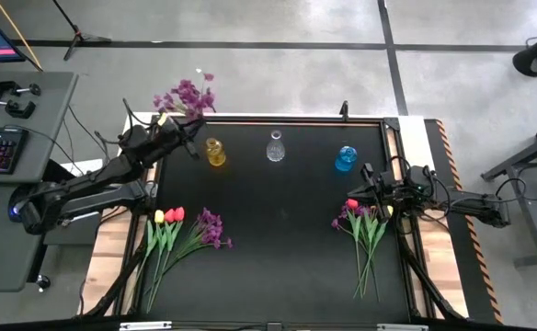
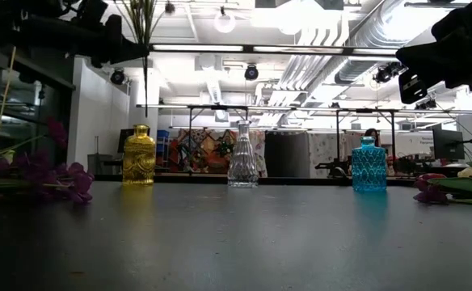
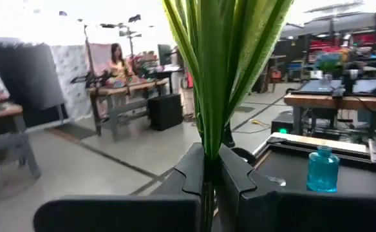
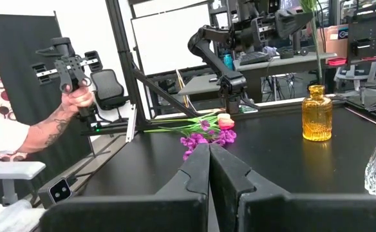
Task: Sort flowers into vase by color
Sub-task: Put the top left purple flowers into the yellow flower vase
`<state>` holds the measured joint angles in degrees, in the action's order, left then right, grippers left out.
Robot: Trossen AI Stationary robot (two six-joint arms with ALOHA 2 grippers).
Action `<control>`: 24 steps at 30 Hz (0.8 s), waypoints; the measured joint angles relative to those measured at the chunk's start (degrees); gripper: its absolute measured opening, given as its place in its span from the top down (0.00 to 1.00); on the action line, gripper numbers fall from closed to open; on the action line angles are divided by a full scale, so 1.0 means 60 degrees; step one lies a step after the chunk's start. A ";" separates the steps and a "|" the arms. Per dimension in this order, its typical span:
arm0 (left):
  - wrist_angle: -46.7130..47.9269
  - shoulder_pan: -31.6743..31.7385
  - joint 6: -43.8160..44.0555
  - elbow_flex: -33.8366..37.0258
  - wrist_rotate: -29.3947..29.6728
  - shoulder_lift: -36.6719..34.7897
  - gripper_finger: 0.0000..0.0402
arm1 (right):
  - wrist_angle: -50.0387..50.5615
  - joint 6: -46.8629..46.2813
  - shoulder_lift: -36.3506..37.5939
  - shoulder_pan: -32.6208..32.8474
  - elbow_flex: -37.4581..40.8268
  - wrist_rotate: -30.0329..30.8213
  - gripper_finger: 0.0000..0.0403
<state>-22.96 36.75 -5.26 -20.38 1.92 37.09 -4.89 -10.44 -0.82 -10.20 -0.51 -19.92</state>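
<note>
— Flowers first: where are they?
— One purple spray (image 1: 188, 96) is clamped by its green stem in the left gripper (image 1: 182, 130), raised over the bench's far left corner, blooms hanging past the edge. The left wrist view shows the stem and leaves (image 3: 223, 71) pinched between the closed fingers (image 3: 194, 171). A bunch (image 1: 181, 232) lies flat on the near left of the bench (image 1: 278, 239): a yellow tulip, a red tulip and a purple spray, stems pointing toward the near edge. Another bunch (image 1: 365, 230) lies on the right side, with a pink tulip and purple blooms.
— And the vases?
— Three in a row along the far side, all upright: yellow vase (image 1: 215, 153) on the left, clear vase (image 1: 275, 148) in the middle, blue vase (image 1: 345, 158) on the right. The held spray is just beside the yellow one, not in it.
— Right gripper?
— The right gripper (image 1: 364, 189) sits above the blooms of the right bunch, fingers (image 4: 197, 169) pressed together, holding nothing.
— Any labels or writing?
— None readable on the vases or the bench.
— Anyone around?
— A person's hand (image 4: 78, 96) beyond the bench holds a black controller handle.
</note>
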 joint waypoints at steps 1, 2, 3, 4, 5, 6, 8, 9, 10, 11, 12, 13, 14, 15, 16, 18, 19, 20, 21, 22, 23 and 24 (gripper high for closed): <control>0.0113 0.0000 0.0094 0.0000 0.0030 -0.0036 1.00 | 0.0000 -0.0001 -0.0002 0.0004 0.0000 0.0000 1.00; 0.0168 0.0000 0.0122 0.0000 0.0054 -0.0041 1.00 | 0.0000 0.0000 -0.0003 0.0003 0.0000 0.0000 1.00; 0.0215 0.0000 0.0123 0.0000 0.0147 -0.0032 1.00 | 0.0000 -0.0003 -0.0001 0.0001 0.0000 0.0000 1.00; 0.0273 -0.0002 0.0146 0.0000 0.0274 0.0003 1.00 | 0.0000 -0.0002 -0.0003 0.0002 0.0000 0.0000 1.00; 0.0331 -0.0004 0.0231 0.0000 0.0409 0.0050 1.00 | 0.0000 0.0000 -0.0003 0.0002 0.0000 0.0000 1.00; 0.0433 -0.0004 0.0335 0.0000 0.0521 0.0100 1.00 | 0.0000 -0.0002 -0.0003 0.0004 0.0000 0.0000 1.00; 0.0641 -0.0004 0.0455 0.0000 0.0617 0.0187 1.00 | 0.0000 -0.0003 -0.0003 0.0000 0.0000 0.0000 1.00; 0.0704 -0.0004 0.0533 0.0000 0.0617 0.0224 1.00 | 0.0000 0.0000 -0.0003 0.0003 0.0000 0.0000 1.00; 0.0730 -0.0004 0.0626 0.0000 0.0621 0.0266 1.00 | 0.0000 0.0000 -0.0003 0.0003 0.0000 0.0000 1.00; 0.0775 -0.0004 0.0759 0.0000 0.0609 0.0297 1.00 | 0.0000 0.0000 -0.0003 0.0004 0.0000 0.0000 1.00; 0.0832 -0.0004 0.0820 0.0000 0.0590 0.0319 1.00 | 0.0000 -0.0003 0.0000 0.0004 0.0000 0.0000 1.00; 0.0848 -0.0004 0.0843 0.0000 0.0588 0.0341 1.00 | 0.0000 0.0000 -0.0001 0.0004 0.0000 0.0000 1.00; 0.0877 -0.0004 0.0845 0.0000 0.0588 0.0345 1.00 | 0.0000 -0.0001 -0.0003 0.0002 0.0000 0.0000 1.00; 0.0913 -0.0004 0.0863 0.0000 0.0587 0.0352 1.00 | 0.0000 -0.0002 -0.0003 0.0002 0.0000 0.0000 1.00; 0.0951 -0.0004 0.0926 -0.0004 0.0585 0.0372 1.00 | 0.0000 -0.0002 -0.0002 0.0002 0.0000 0.0000 1.00; 0.1222 -0.0004 0.1194 -0.0004 0.0588 0.0385 1.00 | 0.0000 -0.0004 -0.0003 0.0003 0.0000 0.0000 1.00; 0.1356 -0.0004 0.1322 -0.0004 0.0588 0.0385 1.00 | 0.0000 -0.0002 -0.0003 0.0004 0.0000 0.0000 1.00; 0.1514 -0.0004 0.1415 -0.0004 0.0585 0.0382 0.99 | 0.0000 -0.0001 0.0000 0.0004 0.0000 0.0000 1.00; 0.1690 -0.0004 0.1533 -0.0004 0.0585 0.0382 0.99 | 0.0000 0.0000 -0.0003 0.0003 0.0000 0.0000 1.00; 0.1872 -0.0004 0.1620 -0.0004 0.0585 0.0384 0.98 | 0.0000 -0.0002 -0.0003 0.0001 0.0000 0.0000 1.00; 0.2047 -0.0004 0.1678 -0.0004 0.0583 0.0385 0.97 | 0.0000 -0.0002 -0.0003 0.0004 0.0000 0.0000 1.00; 0.2183 -0.0004 0.1694 -0.0004 0.0576 0.0385 0.96 | 0.0000 0.0000 -0.0003 0.0004 0.0000 0.0000 1.00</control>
<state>-9.86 36.73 4.91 -20.40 5.38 39.40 -4.89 -10.44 -0.84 -10.17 -0.51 -19.92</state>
